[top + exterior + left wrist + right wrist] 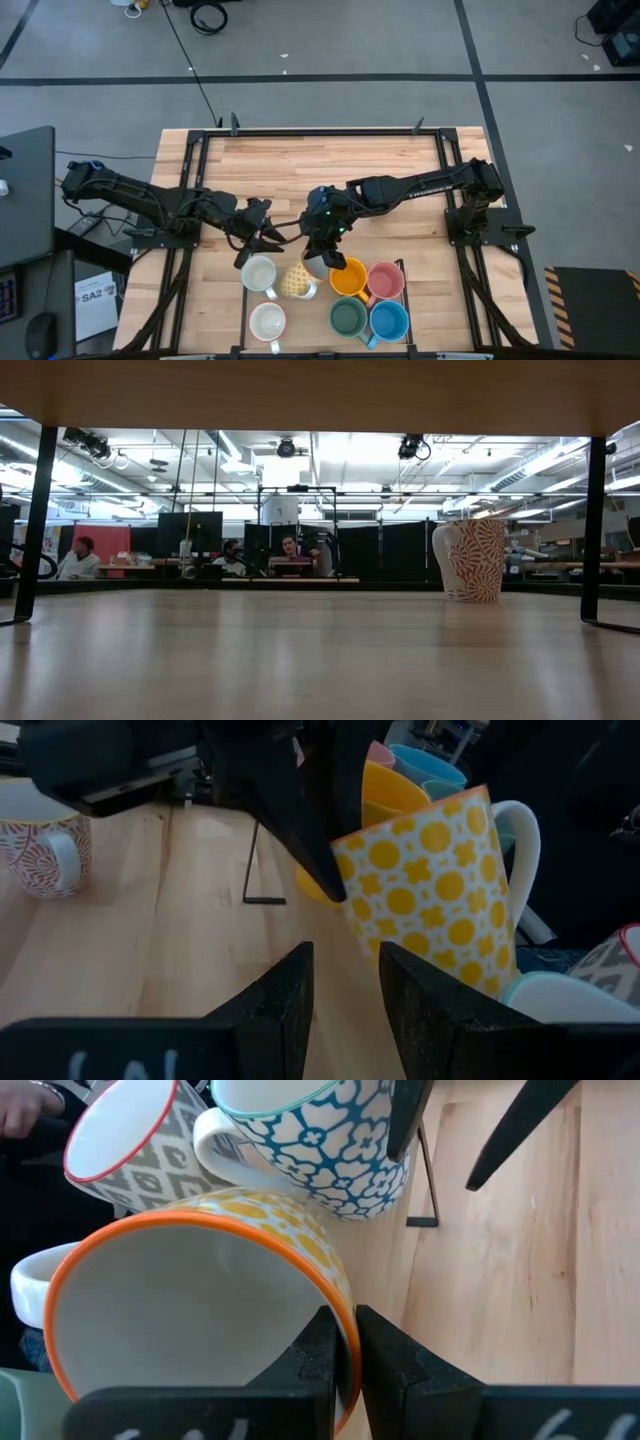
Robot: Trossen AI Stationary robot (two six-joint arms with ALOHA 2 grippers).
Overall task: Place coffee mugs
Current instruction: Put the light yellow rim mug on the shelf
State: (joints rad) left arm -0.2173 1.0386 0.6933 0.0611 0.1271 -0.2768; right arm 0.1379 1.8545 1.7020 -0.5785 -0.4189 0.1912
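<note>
My right gripper (322,250) (348,1320) is shut on a white mug with yellow dots and an orange rim (297,282) (430,880), near the table's front middle. My left gripper (262,240) (345,960) hovers open just left of it, nothing between its fingers. A blue-flowered mug (330,1140) and a grey-patterned one with a red rim (130,1140) stand close by. Orange (349,278), pink (385,280), green (348,317) and blue (388,320) mugs stand together at the front right. A red-patterned mug (472,560) stands apart on the table. My right gripper grips the dotted mug's wall at the rim (340,1295), one finger inside the mug and one outside. The fingers (290,820) come slanting down from the far right. The mug is tilted, its mouth toward the gripper. Whether its base touches the table is hidden.
A black wire frame (405,265) edges the four coloured mugs; one leg of it (262,900) stands on the wood. The far half of the table (320,160) is bare wood but for the red-patterned mug. People sit at desks in the room beyond (290,555).
</note>
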